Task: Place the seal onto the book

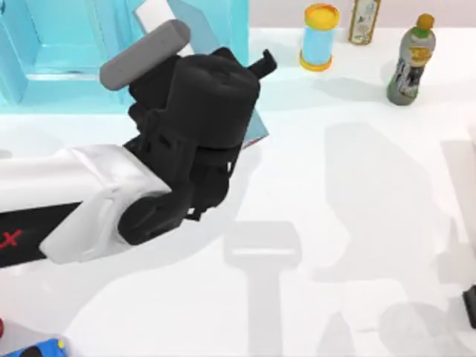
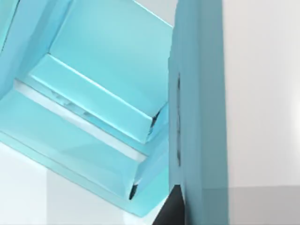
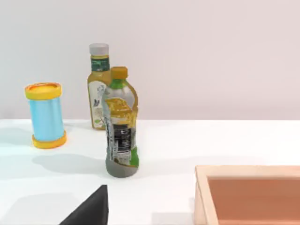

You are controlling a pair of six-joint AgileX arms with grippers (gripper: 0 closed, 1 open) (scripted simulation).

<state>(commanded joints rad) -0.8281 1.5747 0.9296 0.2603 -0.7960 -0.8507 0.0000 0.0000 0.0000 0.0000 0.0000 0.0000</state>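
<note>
At the left edge of the table, down in the near corner, a small blue toy-like thing, cut off by the frame. Farther back on the left, a light-blue shelf unit with its open compartments showing, seen close up and tilted from the left wrist. Reaching in from the left edge, the white forearm of the left arm, ending in a bulky black wrist with a grey cylinder lying across the top of it. Left gripper up beside the shelf unit's right front corner, pointing toward the back of the table. Cannot tell how far open, since the wrist covers it from above, but the book is in its hold. Just under the wrist's right side, a narrow teal-blue sliver with a pale edge, apparently a corner of the book, mostly hidden beneath the arm and held up in the left gripper in front of the shelf unit. Right of that, bare white tabletop crossed by grey shadows. Along the back, a blue cylinder with a yellow lid, then a tall pale-labelled bottle, then a green bottle with an orange cap, all upright and apart from one another. Near the right wrist, a light wooden box with an orange-brown inside. At the far right edge, low down, the right gripper, parked well apart from the book; cannot tell its opening either.
</note>
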